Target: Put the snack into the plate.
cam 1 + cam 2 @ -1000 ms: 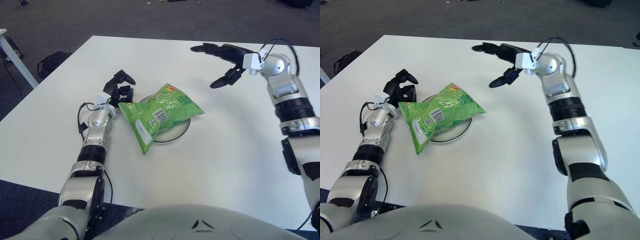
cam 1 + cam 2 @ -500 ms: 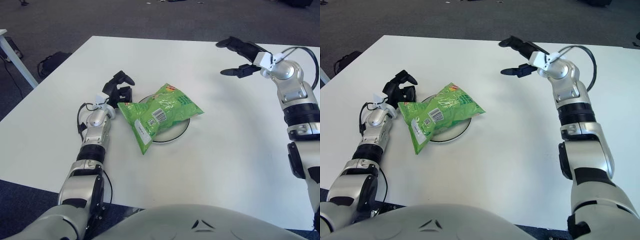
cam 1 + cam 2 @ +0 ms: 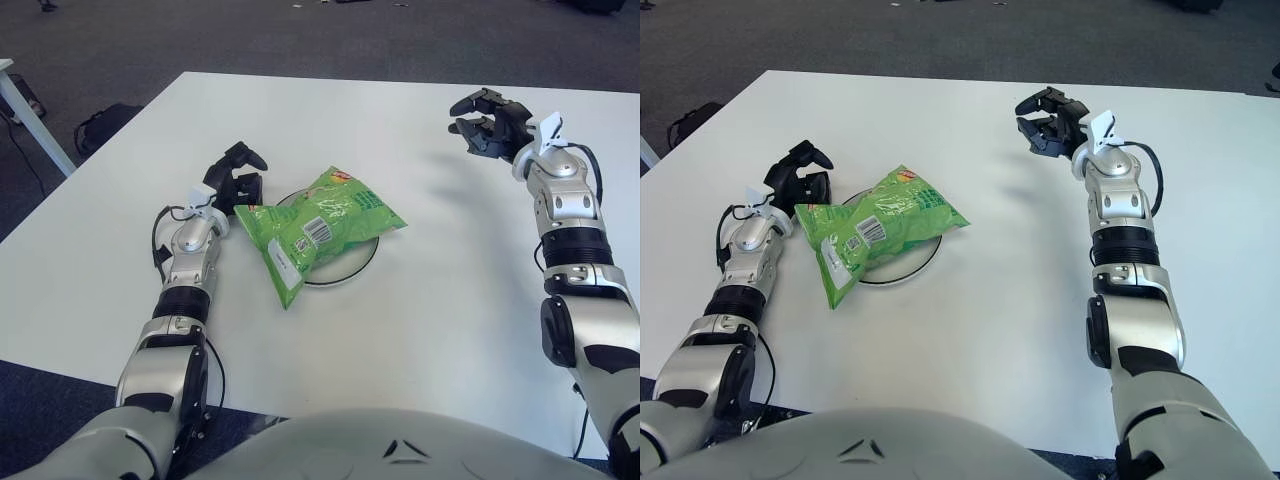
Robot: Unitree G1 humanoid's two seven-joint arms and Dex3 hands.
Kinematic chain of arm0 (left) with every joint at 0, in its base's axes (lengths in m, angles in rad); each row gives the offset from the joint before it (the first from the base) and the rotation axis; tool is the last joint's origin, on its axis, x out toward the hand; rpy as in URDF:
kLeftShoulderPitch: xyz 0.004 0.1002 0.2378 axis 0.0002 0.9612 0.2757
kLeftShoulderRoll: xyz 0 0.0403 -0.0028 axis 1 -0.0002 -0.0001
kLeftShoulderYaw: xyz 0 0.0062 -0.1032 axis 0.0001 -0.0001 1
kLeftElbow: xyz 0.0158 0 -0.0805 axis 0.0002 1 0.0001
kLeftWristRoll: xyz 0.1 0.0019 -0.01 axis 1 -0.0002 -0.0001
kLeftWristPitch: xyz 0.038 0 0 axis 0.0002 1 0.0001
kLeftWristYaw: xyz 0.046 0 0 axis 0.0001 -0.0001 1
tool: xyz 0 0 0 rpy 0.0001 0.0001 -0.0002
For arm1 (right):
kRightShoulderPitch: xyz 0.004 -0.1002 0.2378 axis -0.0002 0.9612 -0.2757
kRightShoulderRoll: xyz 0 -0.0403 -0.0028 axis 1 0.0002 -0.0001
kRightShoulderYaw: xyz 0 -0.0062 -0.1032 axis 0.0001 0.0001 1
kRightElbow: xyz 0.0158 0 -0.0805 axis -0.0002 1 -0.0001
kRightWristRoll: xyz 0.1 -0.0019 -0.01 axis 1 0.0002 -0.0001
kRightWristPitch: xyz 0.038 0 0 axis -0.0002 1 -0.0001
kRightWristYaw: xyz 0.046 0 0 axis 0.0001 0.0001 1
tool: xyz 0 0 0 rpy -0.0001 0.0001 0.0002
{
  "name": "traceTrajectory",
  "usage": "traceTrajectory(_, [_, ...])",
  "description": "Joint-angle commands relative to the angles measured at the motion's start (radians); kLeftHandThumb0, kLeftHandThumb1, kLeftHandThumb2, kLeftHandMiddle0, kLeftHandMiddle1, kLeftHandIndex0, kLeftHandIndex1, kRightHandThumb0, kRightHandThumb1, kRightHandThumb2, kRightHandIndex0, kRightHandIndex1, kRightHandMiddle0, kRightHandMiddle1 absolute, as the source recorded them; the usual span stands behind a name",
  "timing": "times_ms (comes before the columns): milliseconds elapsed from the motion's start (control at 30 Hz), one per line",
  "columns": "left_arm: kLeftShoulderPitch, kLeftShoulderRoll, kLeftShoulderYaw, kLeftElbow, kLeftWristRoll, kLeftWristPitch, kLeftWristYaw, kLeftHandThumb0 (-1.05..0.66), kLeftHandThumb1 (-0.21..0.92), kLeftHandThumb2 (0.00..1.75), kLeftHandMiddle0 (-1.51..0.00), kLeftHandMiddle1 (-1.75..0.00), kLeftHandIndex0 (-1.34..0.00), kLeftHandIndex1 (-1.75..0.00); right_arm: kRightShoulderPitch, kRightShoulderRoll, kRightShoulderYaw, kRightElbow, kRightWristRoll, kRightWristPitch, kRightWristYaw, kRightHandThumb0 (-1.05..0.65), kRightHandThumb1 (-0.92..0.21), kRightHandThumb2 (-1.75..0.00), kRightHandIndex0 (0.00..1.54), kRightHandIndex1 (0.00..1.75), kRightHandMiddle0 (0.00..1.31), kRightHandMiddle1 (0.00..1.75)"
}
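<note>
A green snack bag (image 3: pixel 314 228) lies across the round white plate (image 3: pixel 362 260) near the table's middle, its lower end hanging over the plate's left rim onto the table. My left hand (image 3: pixel 236 176) shows just left of the bag's top corner, fingers curled and holding nothing, right up against the bag. My right hand (image 3: pixel 487 118) is at the far right of the table, well away from the plate, its fingers curled in and empty.
The white table (image 3: pixel 420 300) spreads wide around the plate. Its left edge runs diagonally past my left arm. Dark carpet lies beyond, with a black bag (image 3: pixel 100 125) on the floor at the left and a white table leg (image 3: pixel 25 110).
My right hand has pulled back from above the table's middle to the far right, and its spread fingers have curled in. The left hand and the bag have stayed put.
</note>
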State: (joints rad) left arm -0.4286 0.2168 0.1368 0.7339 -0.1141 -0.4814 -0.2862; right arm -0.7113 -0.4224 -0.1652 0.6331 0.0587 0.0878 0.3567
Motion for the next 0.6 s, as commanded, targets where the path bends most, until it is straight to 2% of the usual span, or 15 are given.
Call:
traceTrajectory(0, [0.082,-0.020,-0.007,0.052,0.012,0.018,0.011,-0.42,0.51,1.08,-1.06,-1.75,-0.46,-1.75,0.016,-0.001,-0.037,0.095,0.037,-0.049,0.012,-0.03,-0.41,-1.08,0.65,1.31,0.47,1.74])
traceTrajectory(67, [0.083,-0.020,-0.007,0.048,0.014,0.021,0.014,-0.42,0.51,1.07,-1.06,-1.75,-0.46,-1.75,0.011,0.000,-0.051,0.129,0.058,-0.061,0.031,-0.02,-0.35,-1.14,0.71,1.30,0.50,1.75])
traceTrajectory(233, [0.086,-0.021,-0.009,0.038,0.017,0.030,0.020,-0.42,0.51,1.07,-1.07,-1.75,-0.46,-1.75,0.000,0.015,-0.096,0.187,0.125,-0.047,0.067,-0.01,-0.12,-1.42,0.87,1.34,0.63,1.75])
traceTrajectory(433, [0.089,-0.023,-0.009,0.028,0.016,0.038,0.023,-0.42,0.51,1.08,-1.08,-1.75,-0.47,-1.75,0.037,0.054,-0.154,0.146,0.205,0.014,0.042,-0.01,0.09,-1.67,0.97,1.43,0.77,1.75])
traceTrajectory(567, [0.091,-0.024,-0.010,0.023,0.018,0.038,0.028,-0.42,0.50,1.08,-1.08,-1.75,-0.47,-1.75,0.059,0.059,-0.160,0.131,0.220,0.032,0.035,-0.01,0.14,-1.73,0.99,1.46,0.80,1.75])
